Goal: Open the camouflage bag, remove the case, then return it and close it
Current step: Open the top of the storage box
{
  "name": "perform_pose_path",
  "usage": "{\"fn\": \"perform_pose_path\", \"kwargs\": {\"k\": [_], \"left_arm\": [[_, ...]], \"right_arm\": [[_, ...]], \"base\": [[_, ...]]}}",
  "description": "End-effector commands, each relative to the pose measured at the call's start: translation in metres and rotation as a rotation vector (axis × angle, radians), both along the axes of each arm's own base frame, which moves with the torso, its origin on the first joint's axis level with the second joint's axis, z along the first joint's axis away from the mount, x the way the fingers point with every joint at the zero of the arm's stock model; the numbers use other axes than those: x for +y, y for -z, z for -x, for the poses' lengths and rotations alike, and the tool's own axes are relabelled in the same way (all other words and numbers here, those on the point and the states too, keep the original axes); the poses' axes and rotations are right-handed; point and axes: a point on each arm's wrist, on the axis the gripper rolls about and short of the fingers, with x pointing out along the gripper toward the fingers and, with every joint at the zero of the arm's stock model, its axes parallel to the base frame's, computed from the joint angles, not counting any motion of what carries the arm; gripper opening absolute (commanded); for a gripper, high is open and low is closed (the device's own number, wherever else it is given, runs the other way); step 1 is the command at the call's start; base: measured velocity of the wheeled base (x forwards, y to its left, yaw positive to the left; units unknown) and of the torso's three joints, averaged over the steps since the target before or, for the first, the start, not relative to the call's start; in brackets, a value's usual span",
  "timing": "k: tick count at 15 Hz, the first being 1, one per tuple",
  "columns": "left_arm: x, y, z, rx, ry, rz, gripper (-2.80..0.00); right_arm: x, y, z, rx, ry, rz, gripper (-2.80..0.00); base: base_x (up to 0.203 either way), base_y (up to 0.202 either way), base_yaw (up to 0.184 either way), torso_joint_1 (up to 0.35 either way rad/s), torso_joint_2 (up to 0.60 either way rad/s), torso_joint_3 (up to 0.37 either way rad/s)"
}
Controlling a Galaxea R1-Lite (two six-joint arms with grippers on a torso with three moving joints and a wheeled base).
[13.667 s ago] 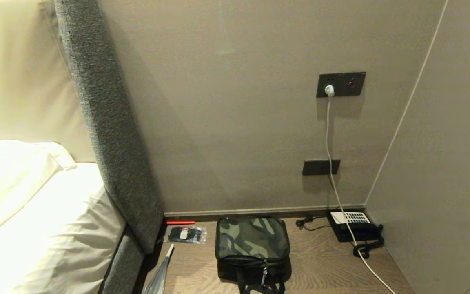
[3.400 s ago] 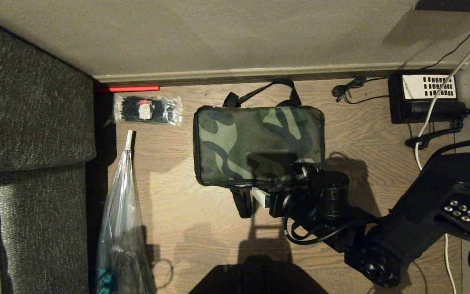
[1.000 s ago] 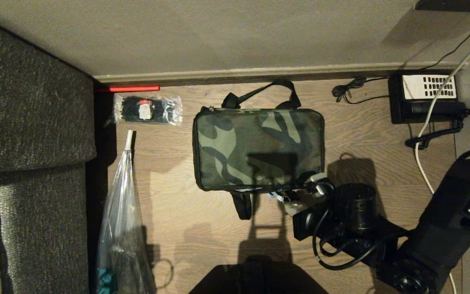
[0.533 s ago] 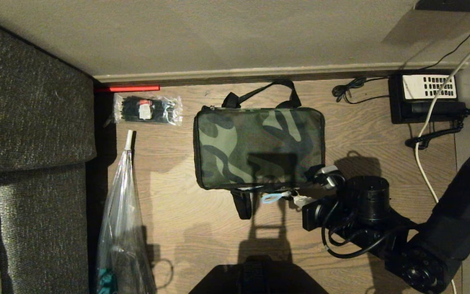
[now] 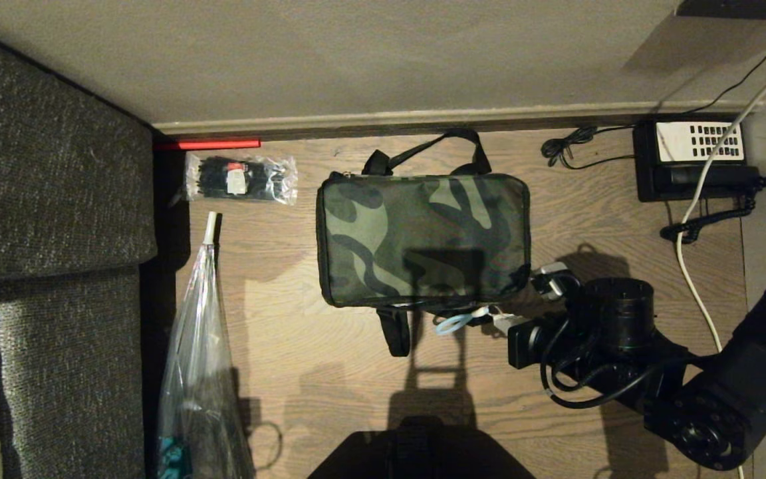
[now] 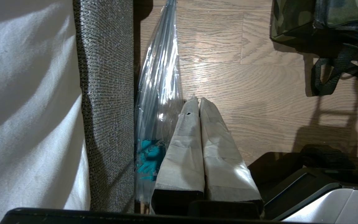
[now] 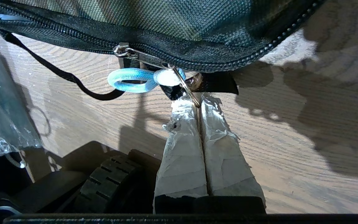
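The camouflage bag [image 5: 423, 239] lies flat on the wooden floor with its lid down, one black strap behind it and one in front. My right gripper [image 5: 499, 324] is at the bag's near right corner. In the right wrist view it [image 7: 194, 101] is shut on the metal ring of the zipper pull [image 7: 144, 57]. A light blue cord loop [image 7: 129, 80] hangs from that ring, under the black zipper line of the bag [image 7: 166, 18]. The case is hidden. My left gripper [image 6: 196, 101] is shut on nothing, parked low beside a clear plastic bag [image 6: 160, 77].
A packet of black ties [image 5: 240, 178] and a red stick [image 5: 217, 144] lie by the wall on the left. A clear plastic bag [image 5: 200, 346] lies along the grey bed frame [image 5: 44, 166]. A black telephone [image 5: 689, 159] and a white cable [image 5: 689, 266] are at the right.
My right gripper has moved to the right along the bag's near edge, keeping hold of the zipper pull, and the blue loop has come into view. The left arm has stayed still.
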Motion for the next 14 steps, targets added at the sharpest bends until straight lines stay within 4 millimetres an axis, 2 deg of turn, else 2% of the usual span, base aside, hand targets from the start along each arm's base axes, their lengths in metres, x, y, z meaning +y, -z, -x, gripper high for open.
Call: {"fn": "perform_pose_path", "kwargs": {"k": [1,5,12,14], "left_arm": [[0.000,0.001,0.000,0.003,-0.001,0.001,-2.80],[0.000,0.001,0.000,0.003,-0.001,0.001,-2.80],[0.000,0.001,0.000,0.003,-0.001,0.001,-2.80],[0.000,0.001,0.000,0.003,-0.001,0.001,-2.80]], "right_arm": [[-0.009,-0.011,0.001,-0.020,-0.016,-0.026,-2.80],[-0.020,-0.018,0.002,-0.022,-0.033,-0.044,-2.80],[-0.036,-0.019,0.002,-0.018,-0.044,-0.036,-2.80],[-0.046,-0.020,0.001,-0.023,-0.050,-0.022,-2.80]], "base": [[0.000,0.000,0.000,0.000,0.00,0.000],[0.000,0.000,0.000,0.000,0.00,0.000],[0.000,0.000,0.000,0.000,0.00,0.000],[0.000,0.000,0.000,0.000,0.00,0.000]]}}
